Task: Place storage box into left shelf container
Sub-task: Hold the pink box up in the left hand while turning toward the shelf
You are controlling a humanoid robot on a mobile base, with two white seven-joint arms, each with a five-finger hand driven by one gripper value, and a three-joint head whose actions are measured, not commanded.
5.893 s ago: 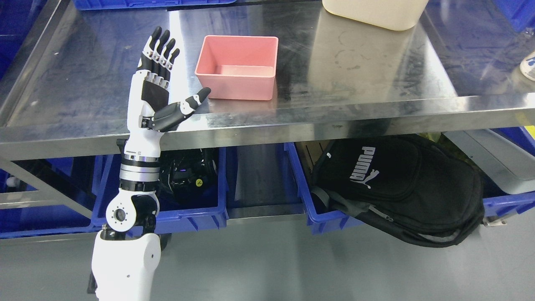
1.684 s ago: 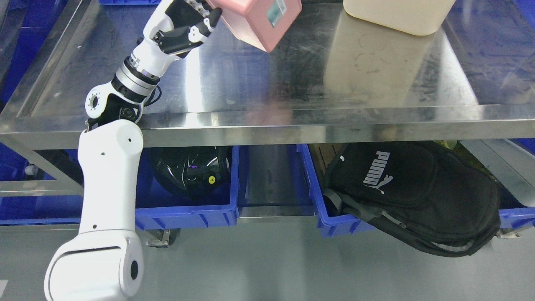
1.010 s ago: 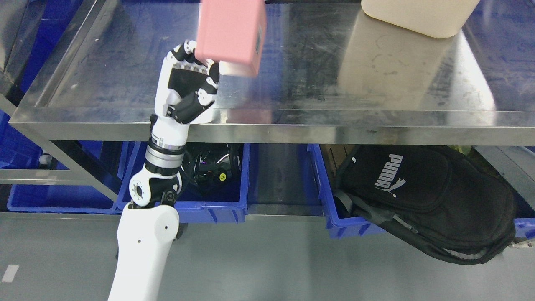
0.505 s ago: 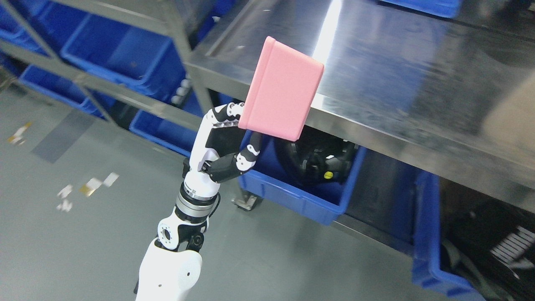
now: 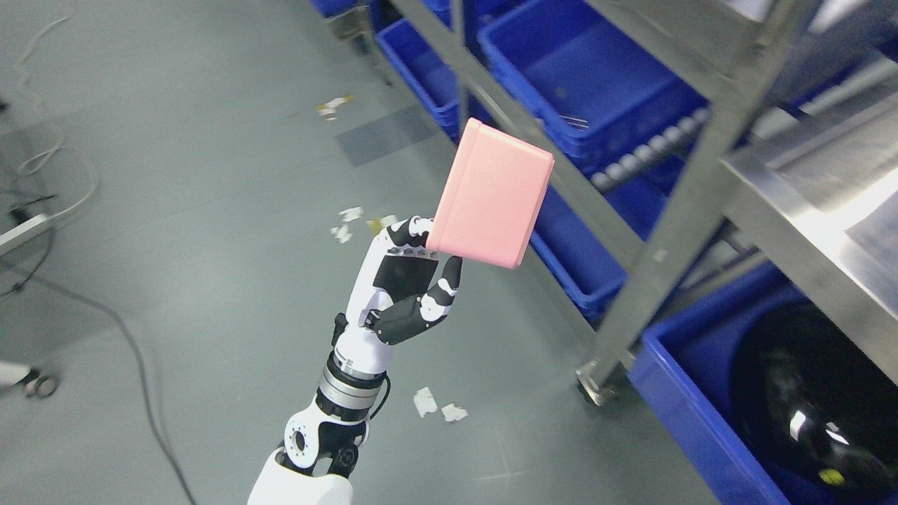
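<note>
Left hand fingers clamped on the box; carry it level over the bin, clearing the post.

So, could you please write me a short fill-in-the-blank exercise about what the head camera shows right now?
1. The left hand holds up a rectangular plastic storage box whose colour is ____.
2. The open plastic bins on the metal shelf rack are coloured ____.
3. Torn scraps of paper lie scattered on the grey ____.
4. The shiny black helmet sits inside a blue ____ at the lower right.

Missing words: pink; blue; floor; bin
</note>
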